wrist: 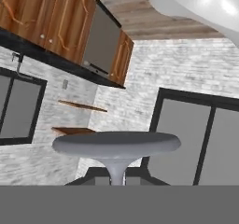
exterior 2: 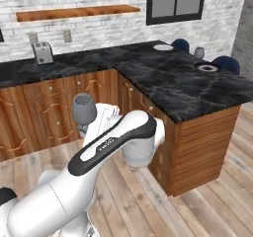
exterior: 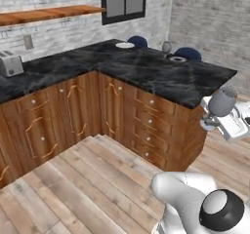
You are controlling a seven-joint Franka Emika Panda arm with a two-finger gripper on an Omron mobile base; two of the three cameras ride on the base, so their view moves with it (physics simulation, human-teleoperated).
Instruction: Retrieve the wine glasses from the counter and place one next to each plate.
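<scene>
My gripper [exterior: 211,122] is shut on the stem of one wine glass [exterior: 222,101], a smoky grey glass held upright in the air off the end of the counter [exterior: 146,69]. In the right base view the same wine glass [exterior 2: 84,108] stands above the gripper [exterior 2: 84,130], left of the counter [exterior 2: 183,85]. Its round foot [wrist: 116,143] fills the lower hand view. A second wine glass [exterior: 167,46] [exterior 2: 199,53] stands on the far counter between the white plate [exterior: 125,45] [exterior 2: 163,47] and the dark blue plate [exterior: 177,59] [exterior 2: 207,67].
A toaster [exterior: 10,63] [exterior 2: 43,52] sits on the left counter under a wooden wall shelf [exterior: 49,13] [exterior 2: 74,12]. Two blue chair backs [exterior: 138,41] [exterior: 188,53] rise behind the far counter edge. Wood floor lies open in front of the cabinets [exterior: 88,179].
</scene>
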